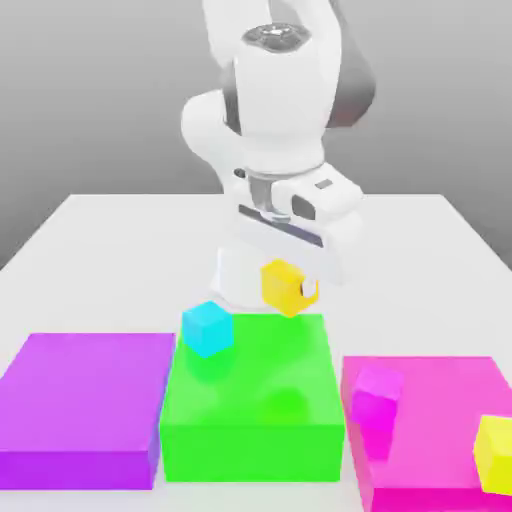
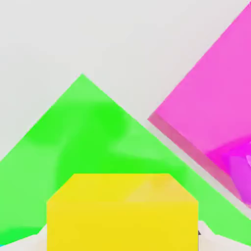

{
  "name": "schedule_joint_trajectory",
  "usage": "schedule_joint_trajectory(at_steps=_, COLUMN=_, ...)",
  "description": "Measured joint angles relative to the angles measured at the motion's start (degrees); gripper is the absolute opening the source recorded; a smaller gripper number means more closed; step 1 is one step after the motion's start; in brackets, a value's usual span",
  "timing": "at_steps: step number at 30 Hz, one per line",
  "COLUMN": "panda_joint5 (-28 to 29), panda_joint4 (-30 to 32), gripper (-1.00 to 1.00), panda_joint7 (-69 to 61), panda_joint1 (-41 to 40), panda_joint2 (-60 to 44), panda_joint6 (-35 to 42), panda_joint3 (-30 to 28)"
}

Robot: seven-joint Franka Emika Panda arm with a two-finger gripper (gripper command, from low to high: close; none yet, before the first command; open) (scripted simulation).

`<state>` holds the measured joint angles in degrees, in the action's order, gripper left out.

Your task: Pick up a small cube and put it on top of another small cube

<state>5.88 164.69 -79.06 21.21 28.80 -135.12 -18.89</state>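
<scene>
The cyan cube (image 1: 207, 329) sits on the green block (image 1: 252, 452), by its far edge and near its far-left corner, in the exterior view. To its right, the golden-yellow cube (image 1: 284, 287) is clamped between the fingertips of the gripper (image 2: 122, 223), raised above the green block's far edge, towards its far-right corner. The pick looks finished and the carry in hand. The next move calls for shifting the held cube to the exterior view's left, centring it over the cyan one, then lowering it gently.
</scene>
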Motion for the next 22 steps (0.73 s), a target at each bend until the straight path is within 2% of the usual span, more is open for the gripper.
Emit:
schedule_joint_trajectory(at_steps=12, panda_joint5=15.2, panda_joint4=1.6, gripper=-1.0, panda_joint7=-22.8, panda_joint1=-8.5, panda_joint2=11.3, panda_joint6=7.8, panda_joint3=-7.8)
schedule_joint_trajectory(at_steps=18, panda_joint5=18.6, panda_joint4=5.0, gripper=-1.0, panda_joint7=-24.2, panda_joint1=-8.6, panda_joint2=2.8, panda_joint6=-4.1, panda_joint3=-11.9)
schedule_joint_trajectory(at_steps=19, panda_joint5=19.0, panda_joint4=5.4, gripper=1.0, panda_joint7=-24.2, panda_joint1=-8.5, panda_joint2=1.4, panda_joint6=-5.9, panda_joint3=-12.4)
schedule_joint_trajectory(at_steps=22, panda_joint5=19.0, panda_joint4=5.4, gripper=1.0, panda_joint7=-24.2, panda_joint1=-8.5, panda_joint2=1.4, panda_joint6=-5.9, panda_joint3=-12.4)
